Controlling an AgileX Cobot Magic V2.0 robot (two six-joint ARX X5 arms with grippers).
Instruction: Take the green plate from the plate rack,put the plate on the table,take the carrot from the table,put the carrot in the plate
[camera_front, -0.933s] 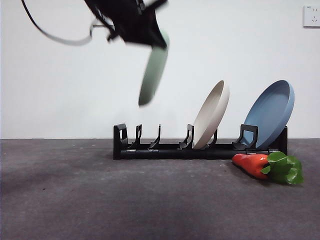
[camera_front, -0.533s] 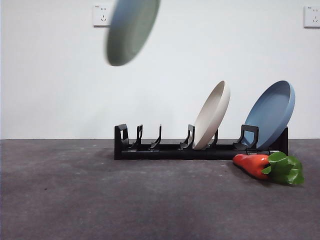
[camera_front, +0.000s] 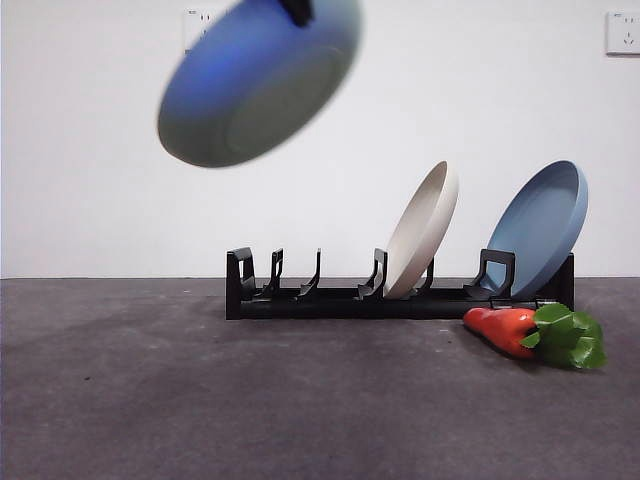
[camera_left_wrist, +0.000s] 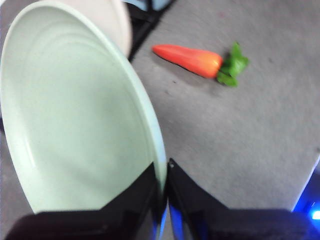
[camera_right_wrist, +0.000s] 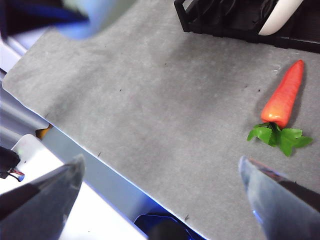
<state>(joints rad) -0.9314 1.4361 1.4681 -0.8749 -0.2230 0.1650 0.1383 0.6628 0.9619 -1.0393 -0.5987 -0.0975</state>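
My left gripper (camera_left_wrist: 164, 187) is shut on the rim of the green plate (camera_left_wrist: 75, 115) and holds it high in the air. In the front view the plate (camera_front: 258, 85) hangs tilted and blurred at the upper left, above the left end of the plate rack (camera_front: 400, 297), with only a black tip of the gripper (camera_front: 297, 10) at its top edge. The carrot (camera_front: 515, 330) lies on the table (camera_front: 200, 400) in front of the rack's right end, leaves to the right. It also shows in both wrist views (camera_left_wrist: 192, 57) (camera_right_wrist: 281, 102). My right gripper (camera_right_wrist: 160, 180) is open and empty above the table.
A cream-beige plate (camera_front: 422, 232) and a blue plate (camera_front: 540, 228) lean in the rack's right slots; the left slots hold nothing. The table's near edge (camera_right_wrist: 75, 145) shows in the right wrist view. Wall sockets (camera_front: 622, 32) sit on the white wall behind.
The green plate has swung from near edge-on to showing its underside, and looms larger and lower in the front view than half a second ago. Rack, other plates and carrot have not moved.
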